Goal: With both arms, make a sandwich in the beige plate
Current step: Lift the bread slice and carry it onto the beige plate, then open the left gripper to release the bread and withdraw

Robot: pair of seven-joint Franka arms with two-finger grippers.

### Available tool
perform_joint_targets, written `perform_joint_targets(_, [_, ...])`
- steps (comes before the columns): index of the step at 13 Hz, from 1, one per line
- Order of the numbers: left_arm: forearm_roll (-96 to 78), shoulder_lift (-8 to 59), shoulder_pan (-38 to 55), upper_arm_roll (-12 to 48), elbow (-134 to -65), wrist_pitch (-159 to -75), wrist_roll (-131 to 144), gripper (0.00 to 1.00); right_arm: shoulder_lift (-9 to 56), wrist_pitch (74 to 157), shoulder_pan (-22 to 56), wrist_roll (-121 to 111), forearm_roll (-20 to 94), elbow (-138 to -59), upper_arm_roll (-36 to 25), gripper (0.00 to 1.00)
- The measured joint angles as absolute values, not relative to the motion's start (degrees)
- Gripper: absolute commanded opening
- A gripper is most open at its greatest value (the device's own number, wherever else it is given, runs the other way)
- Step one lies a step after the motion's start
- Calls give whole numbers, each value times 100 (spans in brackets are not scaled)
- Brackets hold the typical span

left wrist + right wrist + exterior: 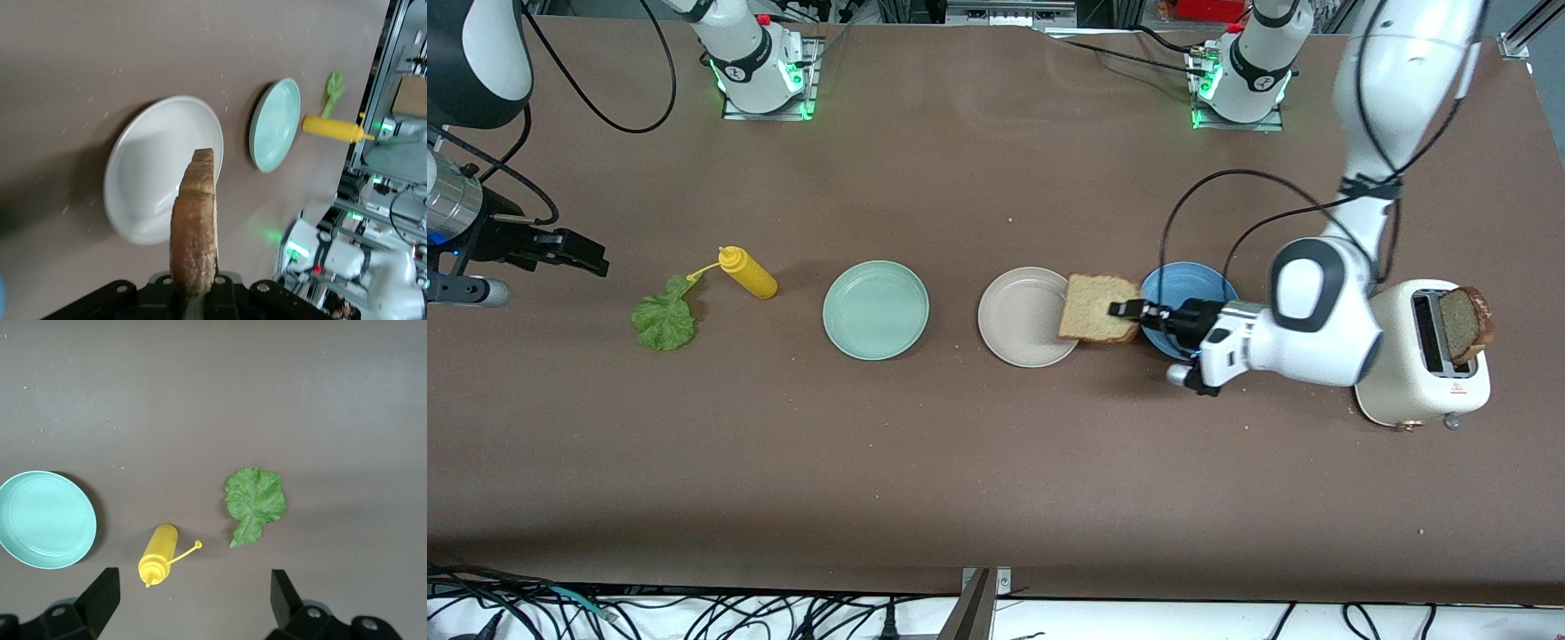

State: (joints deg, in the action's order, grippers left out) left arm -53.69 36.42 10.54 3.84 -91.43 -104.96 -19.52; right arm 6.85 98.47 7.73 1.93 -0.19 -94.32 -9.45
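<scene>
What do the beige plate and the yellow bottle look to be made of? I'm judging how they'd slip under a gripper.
The beige plate looks like smooth plastic or glazed ceramic; its soft sheen in the left wrist view leaves that open. The yellow bottle, lying beside the lettuce leaf, looks like soft matte squeeze plastic with a tethered cap.

Left tool [193, 300] grips bread slice [195, 227] edge-on above beige plate [143, 167]; mint plate [275, 125], yellow bottle [331, 128] farther out.

Beige plate [1021, 322], mint-green plate [876, 309], blue plate [1183, 286], brown bread slice [1098, 308] w/ darker crust, yellow bottle [748, 272], green lettuce [663, 319]
</scene>
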Motion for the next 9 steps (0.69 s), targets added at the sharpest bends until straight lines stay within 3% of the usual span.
perform_joint_targets(2, [-5782, 3860, 1349, 384, -9132, -10869, -2021, 0, 685, 9847, 773, 193, -19, -9433, -945, 100])
perform_joint_targets(9, [-6047, 4152, 1583, 381, -9160, -10960, -2386, 0, 685, 9847, 773, 192, -19, -9432, -945, 100])
